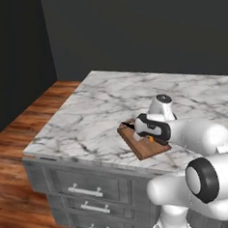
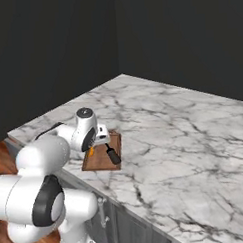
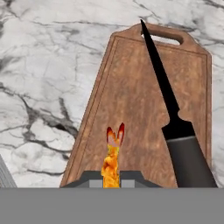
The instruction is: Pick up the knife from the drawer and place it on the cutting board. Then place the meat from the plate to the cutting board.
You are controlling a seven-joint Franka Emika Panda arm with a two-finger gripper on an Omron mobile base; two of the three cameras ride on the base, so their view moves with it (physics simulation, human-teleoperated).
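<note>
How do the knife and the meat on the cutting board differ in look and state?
The knife is long, slim and all dark, while the meat is tiny, curved and orange-yellow. The knife lies free along one side of the cutting board, its tip at the handle tab, while the meat is pinched between the fingers of the shut tool. Both are over the same wooden board.

Brown cutting board [image 3: 131,105], black knife [image 3: 175,127], orange-yellow meat [image 3: 112,157].

Flat, even rendered light is seen; the marble counter [image 1: 133,92] is brightly lit, the walls behind it dark. Edges are slightly soft.
</note>
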